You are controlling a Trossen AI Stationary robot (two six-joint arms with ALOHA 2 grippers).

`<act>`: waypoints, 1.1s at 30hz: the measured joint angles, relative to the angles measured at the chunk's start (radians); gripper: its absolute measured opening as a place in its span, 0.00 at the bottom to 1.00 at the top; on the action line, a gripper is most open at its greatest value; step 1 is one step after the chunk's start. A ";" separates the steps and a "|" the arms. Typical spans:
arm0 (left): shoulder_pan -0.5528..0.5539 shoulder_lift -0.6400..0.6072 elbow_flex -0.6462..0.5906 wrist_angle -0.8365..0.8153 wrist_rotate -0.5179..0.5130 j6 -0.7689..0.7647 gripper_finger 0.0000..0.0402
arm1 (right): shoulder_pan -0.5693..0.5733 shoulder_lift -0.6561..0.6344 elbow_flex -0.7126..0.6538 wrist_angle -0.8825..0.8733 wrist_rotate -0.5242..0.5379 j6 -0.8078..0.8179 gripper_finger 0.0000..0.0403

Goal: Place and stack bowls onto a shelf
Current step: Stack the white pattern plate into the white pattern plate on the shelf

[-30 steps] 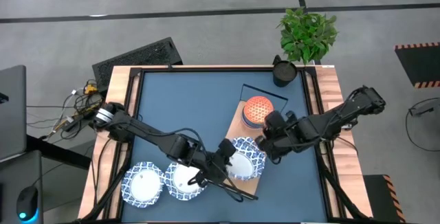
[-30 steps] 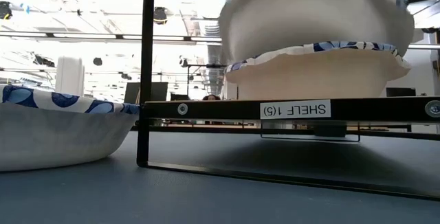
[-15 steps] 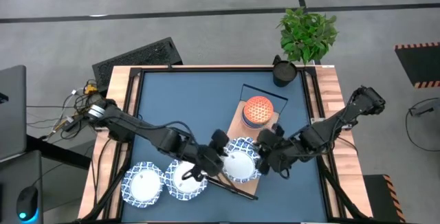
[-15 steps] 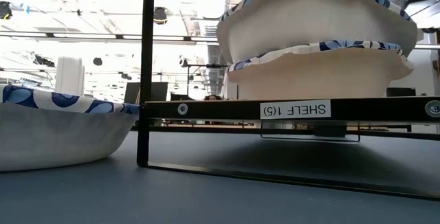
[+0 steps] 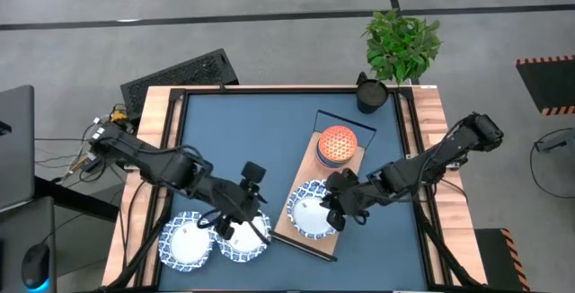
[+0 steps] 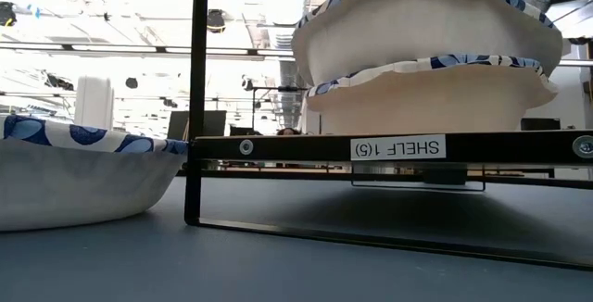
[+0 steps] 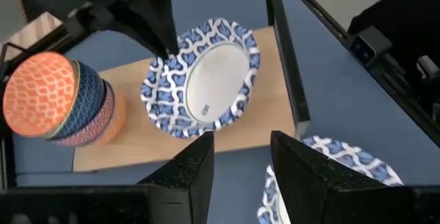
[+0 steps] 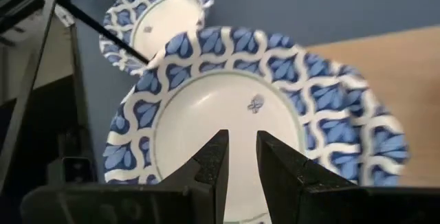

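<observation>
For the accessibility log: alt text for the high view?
Overhead, the right gripper sits over the stacked white blue-rimmed bowls on the light-wood shelf board, beside an orange patterned bowl stack. The left gripper hovers above two white bowls on the blue table.

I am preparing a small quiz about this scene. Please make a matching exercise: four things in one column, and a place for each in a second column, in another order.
Things
1. stack of small patterned bowls
2. two blue-rimmed white bowls
3. right gripper
4. dark pot

Places
A. at the table's far corner, by the plant
B. on the table, beside the shelf
C. over the white bowl on the shelf
D. on the shelf's far end

Pairs: 1-D, 2-B, 3-C, 4-A
</observation>
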 joint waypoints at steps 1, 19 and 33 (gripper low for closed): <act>-0.004 -0.006 0.000 -0.011 -0.008 -0.006 0.33 | -0.009 0.000 -0.018 0.028 -0.027 0.001 0.25; -0.022 -0.011 0.000 -0.064 -0.042 -0.031 0.32 | -0.108 0.000 -0.132 -0.044 -0.068 0.116 0.25; -0.004 0.018 -0.175 0.271 -0.020 0.227 0.32 | -0.092 0.023 -0.126 0.011 -0.079 0.065 0.25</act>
